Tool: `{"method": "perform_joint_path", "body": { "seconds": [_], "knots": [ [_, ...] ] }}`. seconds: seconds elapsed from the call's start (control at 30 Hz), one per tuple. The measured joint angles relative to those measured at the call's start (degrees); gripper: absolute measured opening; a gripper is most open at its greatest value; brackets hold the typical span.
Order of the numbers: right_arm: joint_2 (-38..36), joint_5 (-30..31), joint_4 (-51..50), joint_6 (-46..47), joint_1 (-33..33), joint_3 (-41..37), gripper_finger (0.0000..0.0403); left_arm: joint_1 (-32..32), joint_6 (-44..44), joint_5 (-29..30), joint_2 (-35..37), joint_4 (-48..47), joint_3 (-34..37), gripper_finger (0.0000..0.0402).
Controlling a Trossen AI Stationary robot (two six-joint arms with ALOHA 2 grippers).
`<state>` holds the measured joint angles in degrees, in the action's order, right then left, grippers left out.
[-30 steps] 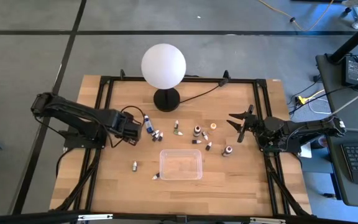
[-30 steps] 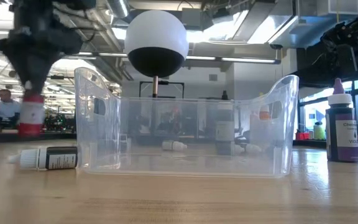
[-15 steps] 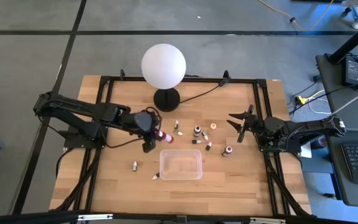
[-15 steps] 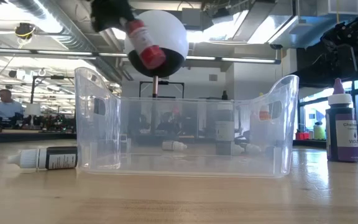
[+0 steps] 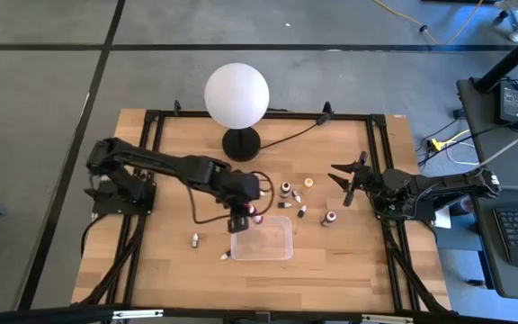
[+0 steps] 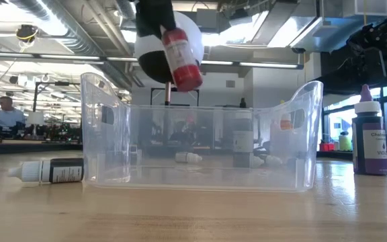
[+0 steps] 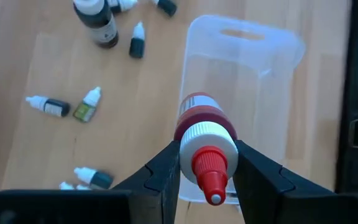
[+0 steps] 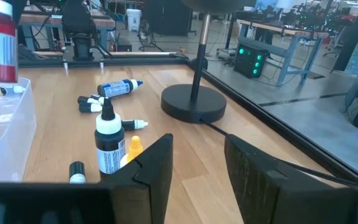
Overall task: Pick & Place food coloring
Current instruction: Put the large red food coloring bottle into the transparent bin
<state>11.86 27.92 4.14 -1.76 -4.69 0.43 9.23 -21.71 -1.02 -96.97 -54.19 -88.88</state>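
The left tool (image 7: 207, 168) is gripping a red bottle (image 7: 205, 134) above the tray (image 7: 278, 74), which looks empty; other bottles are lying beyond it on the table (image 7: 30, 50). The right tool (image 5: 347, 180) is waiting, partly open.

A light wooden worktop (image 5: 151, 261) is framed by black rails. On it, a clear plastic tray (image 5: 277, 249) is parked near the middle, with a white globe lamp (image 5: 236, 97) on its black base behind. Small food coloring bottles (image 5: 302, 194) are scattered about, some upright, some tipped over.
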Motion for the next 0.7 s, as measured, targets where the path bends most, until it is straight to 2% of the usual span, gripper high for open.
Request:
{"method": "perform_joint_path", "body": {
  "seconds": [0.2,0.3,0.5,0.7],
  "knots": [
    [0.01,-2.06,-0.07,5.95,0.0,0.0,0.0149,2.04,-2.1,-0.02,-6.87,-8.42,-4.68,0.012],
    [0.0,-3.72,-0.18,9.43,0.0,0.0,0.0149,2.69,-2.97,0.51,-8.61,-8.61,-4.77,0.0121],
    [0.0,-8.47,-0.55,15.26,0.0,0.0,0.0149,4.55,-2.84,5.16,-10.35,-9.41,-4.79,0.012],
    [0.0,-9.96,-0.67,18.22,-0.02,0.0,0.0149,6.92,-3.74,7.85,-10.34,-9.37,-4.81,0.0125]
  ]
}}
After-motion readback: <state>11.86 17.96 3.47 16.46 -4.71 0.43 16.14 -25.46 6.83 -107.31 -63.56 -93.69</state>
